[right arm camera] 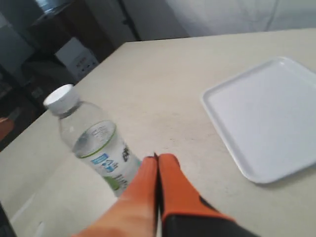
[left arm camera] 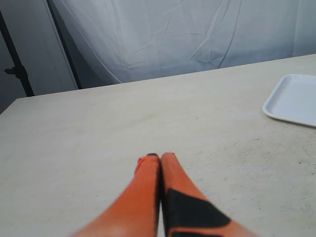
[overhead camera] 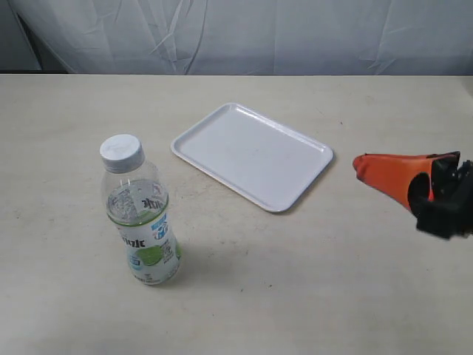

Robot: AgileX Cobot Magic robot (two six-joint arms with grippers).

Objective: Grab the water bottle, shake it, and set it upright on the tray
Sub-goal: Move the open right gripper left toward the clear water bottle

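Note:
The water bottle (overhead camera: pixel 140 214) stands upright on the table at the left, clear with a white cap and a green and blue label; the right wrist view also shows the bottle (right arm camera: pixel 94 140). The white tray (overhead camera: pixel 251 154) lies flat and bare near the table's middle. My right gripper (overhead camera: pixel 358 164), with orange fingers, is shut at the right, well apart from the tray's right corner and far from the bottle. In its own view the right gripper (right arm camera: pixel 158 158) holds nothing. My left gripper (left arm camera: pixel 158 156) is shut and empty above bare table, with a tray (left arm camera: pixel 295 98) corner beyond it; it does not show in the exterior view.
A white cloth backdrop (overhead camera: pixel 244 33) hangs behind the table's far edge. Dark furniture and a box (right arm camera: pixel 76 57) stand beyond the table's edge in the right wrist view. A black stand pole (left arm camera: pixel 15 59) rises past the table in the left wrist view.

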